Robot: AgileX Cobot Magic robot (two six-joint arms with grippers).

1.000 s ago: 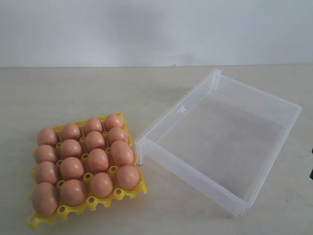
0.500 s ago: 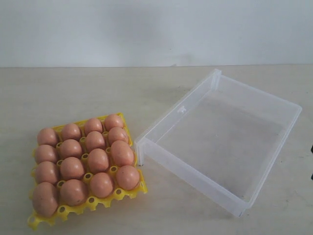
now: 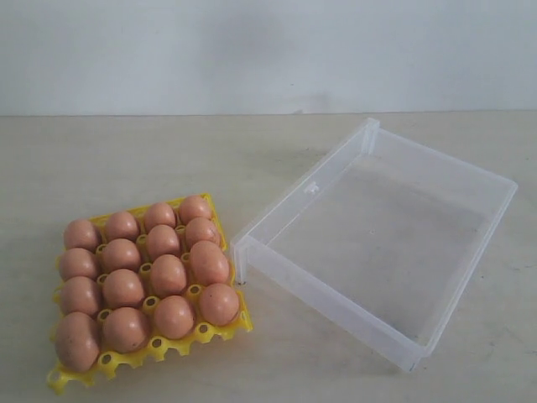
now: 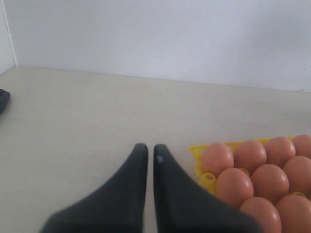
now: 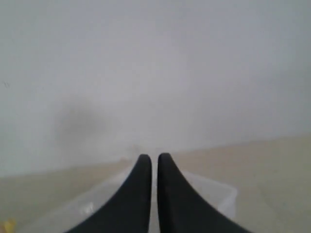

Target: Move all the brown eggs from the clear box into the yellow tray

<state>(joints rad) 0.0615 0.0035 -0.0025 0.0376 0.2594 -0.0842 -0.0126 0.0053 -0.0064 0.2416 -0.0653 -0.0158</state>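
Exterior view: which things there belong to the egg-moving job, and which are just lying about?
Part of the job:
- brown eggs, all seated in the tray
- yellow tray
- clear box, no eggs in it

Just there:
- table
- white wall behind

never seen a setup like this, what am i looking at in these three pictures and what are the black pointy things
This is a two-armed robot working at a table. The wide picture comes from a camera off the arms; neither arm shows in it. The other two come from a camera on each wrist, and the black points are that arm's jaws, closed and holding nothing. On the table sits a yellow tray with sixteen brown eggs in it, and beside it a clear box, empty. The left wrist camera sees a corner of the tray; the right one sees the box, blurred.
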